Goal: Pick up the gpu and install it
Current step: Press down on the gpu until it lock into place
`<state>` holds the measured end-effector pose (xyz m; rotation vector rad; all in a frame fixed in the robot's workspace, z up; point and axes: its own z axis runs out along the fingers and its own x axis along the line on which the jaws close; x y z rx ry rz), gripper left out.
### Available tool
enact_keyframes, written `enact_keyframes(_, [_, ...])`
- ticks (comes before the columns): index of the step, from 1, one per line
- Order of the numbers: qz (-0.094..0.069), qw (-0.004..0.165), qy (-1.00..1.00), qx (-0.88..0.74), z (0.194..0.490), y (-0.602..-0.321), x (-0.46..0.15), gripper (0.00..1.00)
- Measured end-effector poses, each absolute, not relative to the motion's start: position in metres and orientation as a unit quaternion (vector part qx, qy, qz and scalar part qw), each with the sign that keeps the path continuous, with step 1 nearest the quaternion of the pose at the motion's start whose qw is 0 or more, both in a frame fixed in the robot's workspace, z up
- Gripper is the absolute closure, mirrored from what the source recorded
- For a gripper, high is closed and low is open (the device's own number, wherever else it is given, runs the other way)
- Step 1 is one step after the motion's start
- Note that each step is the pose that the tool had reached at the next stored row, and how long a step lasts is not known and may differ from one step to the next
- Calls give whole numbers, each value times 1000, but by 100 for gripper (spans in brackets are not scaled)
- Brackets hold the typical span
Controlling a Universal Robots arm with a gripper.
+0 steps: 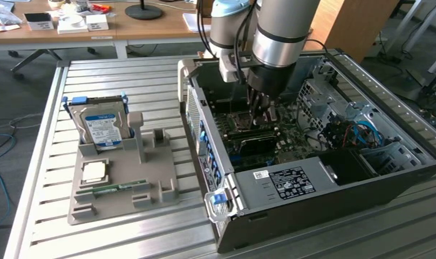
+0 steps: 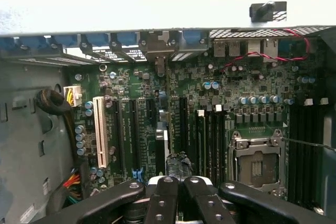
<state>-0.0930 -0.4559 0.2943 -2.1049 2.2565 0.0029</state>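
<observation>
- Closest up: gripper [image 2: 177, 182] low inside the computer case [image 1: 390, 178], black fingers [image 2: 163, 203] pressed together.
- Just past the tips: gpu [image 2: 177, 162], seen edge-on, standing over the long slots of the green motherboard [image 2: 252, 93]. Hard to tell whether pinched or only pushed from above.
- From the exterior view: gripper [image 1: 260, 110] pointing straight down, gpu [image 1: 256, 143] dark and right under it.
- To do this step well: keep the card upright — no lean to either side. Line up its bottom edge with one slot, not the one next to it. Push down softly and evenly. Stay off the silver chip socket [image 2: 255, 156] close by.
- Inside the case: motherboard, red wires [image 2: 273, 56], a black box with a white label [image 1: 290, 182].
- On the grey holder [image 1: 124, 202], well apart from the case: hard drive [image 1: 99, 127] standing up, a square chip [image 1: 94, 171] lying flat, a thin memory stick [image 1: 121, 187] beside it.
</observation>
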Motion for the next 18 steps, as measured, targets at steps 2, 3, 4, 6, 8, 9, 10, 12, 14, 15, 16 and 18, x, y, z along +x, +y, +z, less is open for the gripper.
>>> enact_keyframes(2, [-1,26,731,-682,294,-456,-92,89])
enact_keyframes(3, [-3,24,731,-682,293,-456,-92,89])
enact_keyframes(4, [-4,23,731,-682,293,-456,-91,89])
enact_keyframes(6, [-5,21,731,-682,292,-456,-90,89])
enact_keyframes(8, [-6,20,731,-682,292,-456,-89,89])
enact_keyframes(9, [-6,20,731,-682,292,-456,-89,89])
enact_keyframes(10, [-6,20,731,-682,292,-456,-89,89])
enact_keyframes(12, [-6,20,731,-682,290,-455,-89,89])
enact_keyframes(14, [-6,20,731,-682,288,-455,-89,89])
enact_keyframes(15, [-6,20,731,-682,287,-455,-89,89])
enact_keyframes(16, [-6,20,731,-682,286,-455,-89,89])
enact_keyframes(18, [-6,20,731,-682,284,-455,-89,89])
